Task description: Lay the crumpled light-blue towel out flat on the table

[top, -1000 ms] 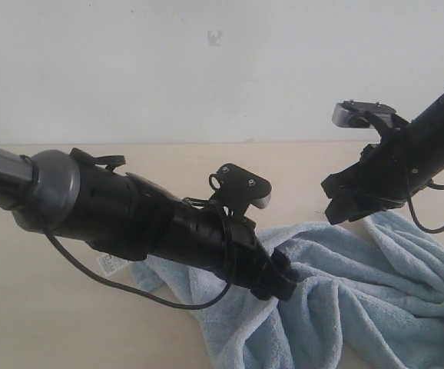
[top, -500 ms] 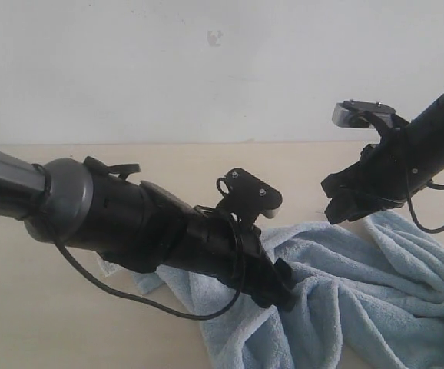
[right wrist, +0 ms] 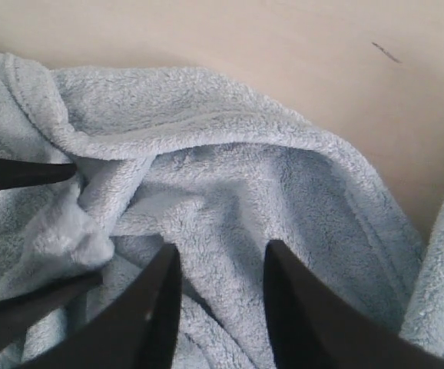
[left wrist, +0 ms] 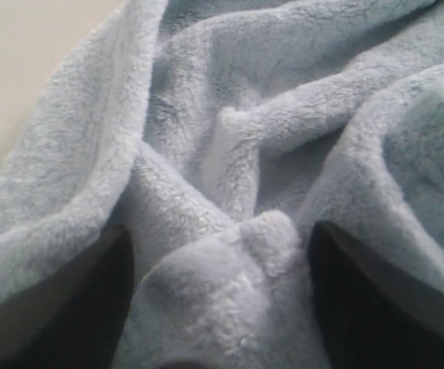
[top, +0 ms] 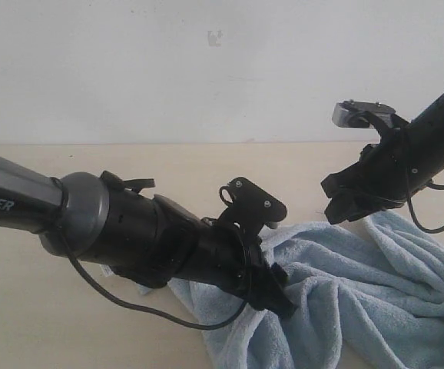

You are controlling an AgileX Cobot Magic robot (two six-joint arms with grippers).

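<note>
the left gripper (left wrist: 222, 246) is sinking deeper into the towel (top: 360, 284), wide jaws starting to close round a fold, likely to pull it flat. the right gripper (right wrist: 222, 250) is hovering half-open, empty.

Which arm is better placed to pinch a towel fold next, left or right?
Left. The left gripper is down in the towel, open jaws straddling a raised fold. The right gripper hangs open above the towel's far edge, touching nothing.
</note>
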